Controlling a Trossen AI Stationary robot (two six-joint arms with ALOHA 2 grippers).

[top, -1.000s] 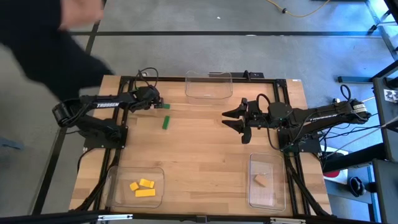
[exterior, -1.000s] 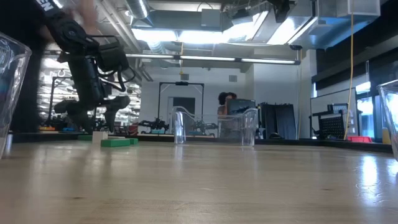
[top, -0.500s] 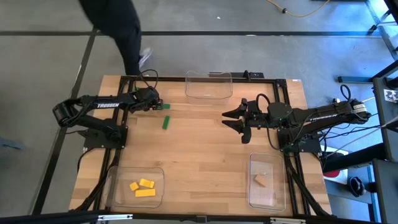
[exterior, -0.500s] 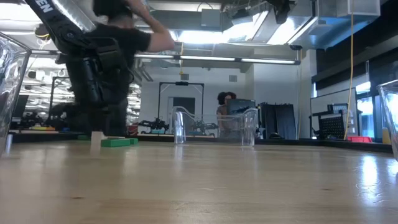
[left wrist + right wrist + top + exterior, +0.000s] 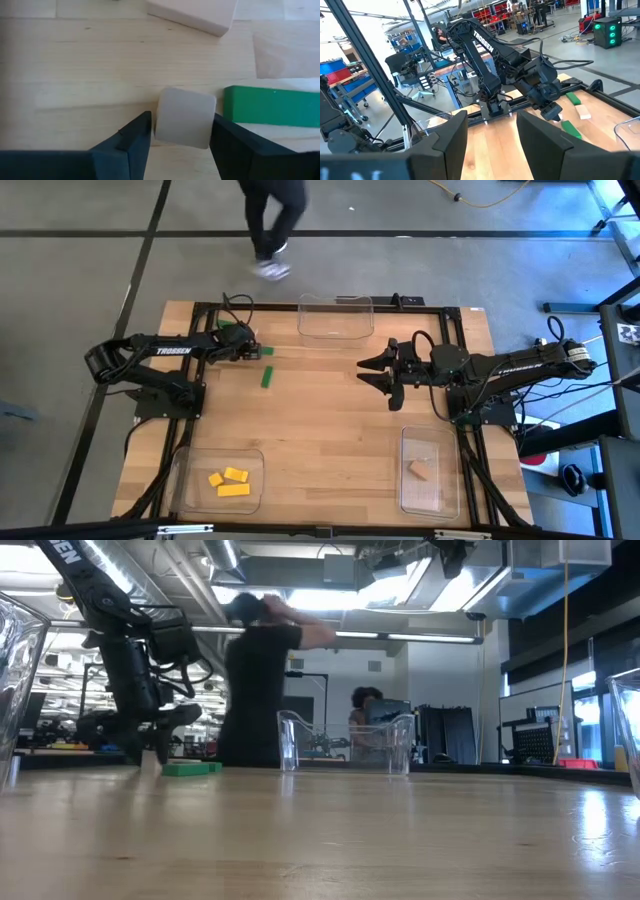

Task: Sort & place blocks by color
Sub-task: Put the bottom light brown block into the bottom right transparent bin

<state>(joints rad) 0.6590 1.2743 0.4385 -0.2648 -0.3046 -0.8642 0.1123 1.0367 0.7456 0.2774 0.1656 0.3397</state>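
My left gripper (image 5: pixel 250 348) is down at the table near the far left and open. Its two fingers stand on either side of a small tan block (image 5: pixel 185 117) that rests on the table. A green block (image 5: pixel 272 106) lies right beside that tan block, and a second tan block (image 5: pixel 192 15) lies just beyond. Another green block (image 5: pixel 267 378) lies a little nearer on the table. My right gripper (image 5: pixel 380 378) hangs open right of the centre and holds nothing. Yellow blocks (image 5: pixel 230 480) lie in the near-left tray, and one tan block (image 5: pixel 418 469) lies in the near-right tray. My left gripper straddles the tan block from above. A thin gap shows beside one fingertip (image 5: pixel 142 132). The other fingertip (image 5: pixel 222 135) meets the block's outline, and I cannot tell whether it touches. The block stands on the table, slightly askew to the fingers.
A clear tray (image 5: pixel 335 317) stands at the far edge, a second (image 5: pixel 190 480) at the near left and a third (image 5: pixel 432 490) at the near right. A person (image 5: pixel 268 220) walks past beyond the far edge and also shows in the low view (image 5: pixel 255 690). The middle of the table is bare wood.
My left gripper has come down around the tan block, which stood clear below its fingers a second ago. The blocks have stayed where they were. The person beyond the far edge has walked from the left toward the middle.
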